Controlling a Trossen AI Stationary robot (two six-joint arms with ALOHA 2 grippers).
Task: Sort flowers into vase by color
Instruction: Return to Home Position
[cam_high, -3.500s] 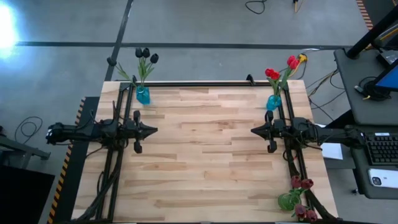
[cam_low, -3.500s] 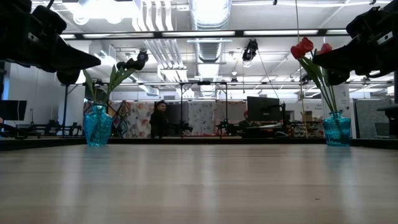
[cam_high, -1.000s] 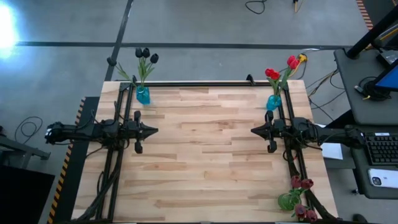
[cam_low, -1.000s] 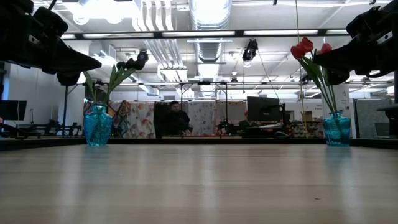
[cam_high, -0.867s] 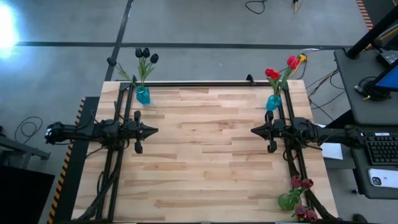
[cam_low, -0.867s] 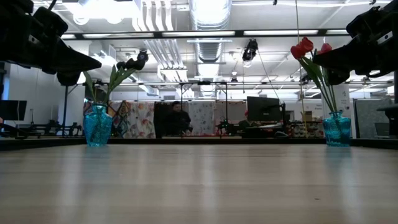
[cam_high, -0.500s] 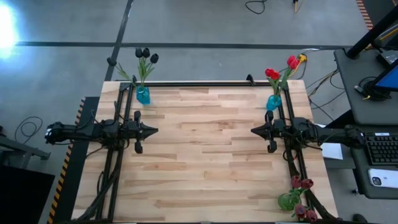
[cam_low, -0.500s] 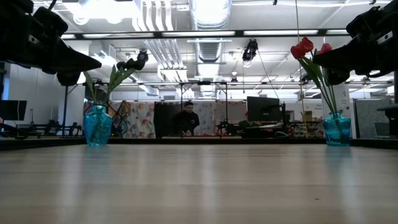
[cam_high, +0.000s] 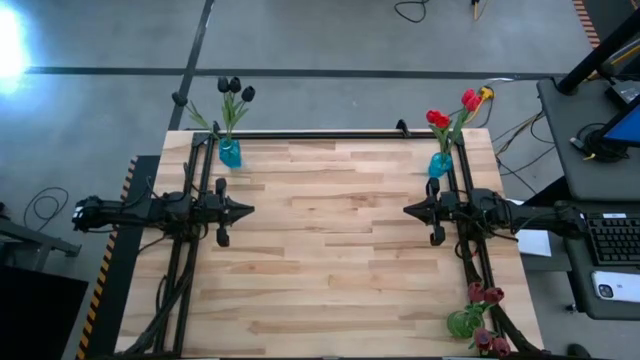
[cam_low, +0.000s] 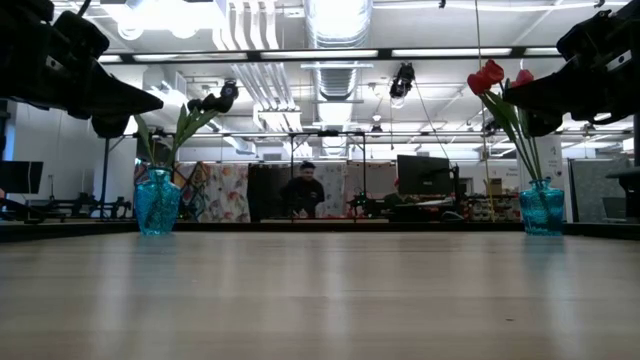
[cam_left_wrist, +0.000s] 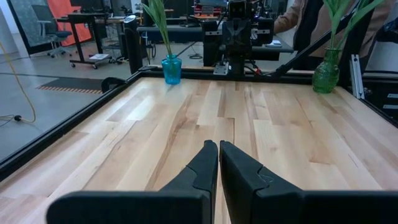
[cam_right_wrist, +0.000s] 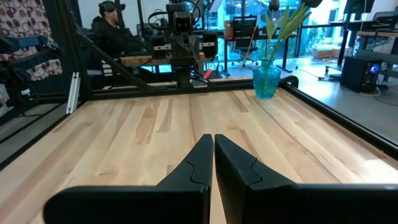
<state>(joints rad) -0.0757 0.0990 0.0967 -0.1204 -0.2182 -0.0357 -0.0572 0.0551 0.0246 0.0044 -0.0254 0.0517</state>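
High view: both arms hover at opposite tabletop (cam_high: 330, 260) edges, left end effector (cam_high: 248, 210) and right end effector (cam_high: 408, 210) pressed together, empty. Black tulips (cam_high: 233, 88) far-left, red tulips (cam_high: 438, 119) far-right, dark red tulips (cam_high: 484, 295) in the green vase (cam_high: 462, 323). Light, bendy stems, I'd judge: pinch gently mid-stem.

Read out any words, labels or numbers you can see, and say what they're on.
None can be read.
Keyboard keys beside the table: too small.
Monitor in the room behind: dark, nothing legible.
Left gripper, right gripper: no marks show.
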